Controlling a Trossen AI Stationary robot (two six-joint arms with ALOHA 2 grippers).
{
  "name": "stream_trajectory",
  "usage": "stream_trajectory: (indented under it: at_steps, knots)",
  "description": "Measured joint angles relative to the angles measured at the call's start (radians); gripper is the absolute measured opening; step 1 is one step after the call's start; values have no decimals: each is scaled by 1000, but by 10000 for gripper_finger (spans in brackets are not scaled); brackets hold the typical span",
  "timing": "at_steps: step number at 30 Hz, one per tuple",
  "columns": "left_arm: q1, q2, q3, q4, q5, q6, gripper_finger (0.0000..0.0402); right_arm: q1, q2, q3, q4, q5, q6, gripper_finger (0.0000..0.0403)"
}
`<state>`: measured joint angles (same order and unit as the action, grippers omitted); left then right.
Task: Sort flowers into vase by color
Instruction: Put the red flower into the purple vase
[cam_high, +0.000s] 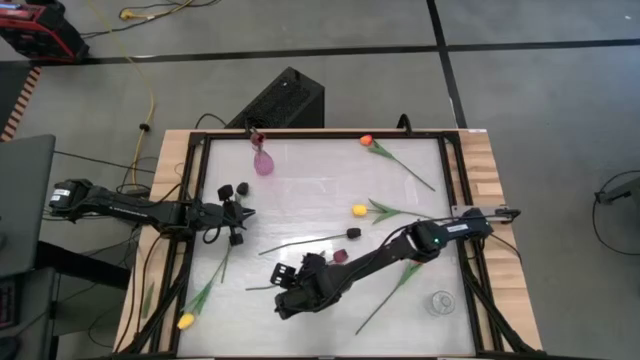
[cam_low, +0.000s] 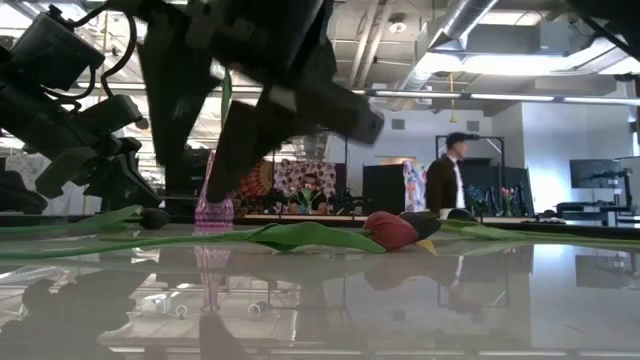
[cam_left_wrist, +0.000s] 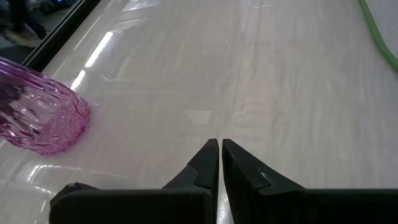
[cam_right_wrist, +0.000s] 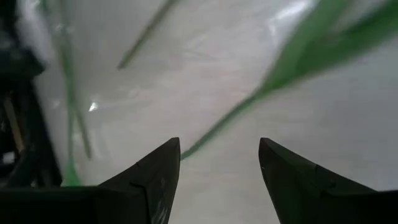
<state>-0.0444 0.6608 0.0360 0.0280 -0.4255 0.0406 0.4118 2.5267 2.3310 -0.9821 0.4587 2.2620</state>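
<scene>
Both arms reach low over the table (cam_high: 330, 190).

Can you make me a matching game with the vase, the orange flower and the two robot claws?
Things:
1. pink vase
2. orange flower
3. left gripper
4. right gripper

States:
A. fingers partly open, nothing between them
B. standing near the table's far edge, a dark red flower in it
C. fingers shut, holding nothing
D. lying flat near the table's far edge

Pairs: 1-B, 2-D, 3-C, 4-A
</scene>
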Motion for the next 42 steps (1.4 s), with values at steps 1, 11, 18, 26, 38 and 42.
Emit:
stream_trajectory:
  at_steps: [1, 11, 18, 26, 38, 42]
  knots:
    - [0, 0, 0, -1, 0, 0, 11, 0, 10, 2, 6, 0, 30, 243]
    - [0, 0, 1, 0, 0, 0, 11, -17, 16, 2, -38, 4, 111, 243]
    - [0, -1, 1, 0, 0, 0, 11, -45, 48, 1, -36, -76, 123, 243]
    - [0, -1, 1, -1, 0, 0, 11, -67, 69, 7, -35, -100, 125, 243]
    - [0, 0, 1, 0, 0, 0, 11, -105, 75, 5, -80, -113, 115, 159]
    - [0, -1, 1, 0, 0, 0, 11, -106, 77, 4, -82, -108, 112, 95]
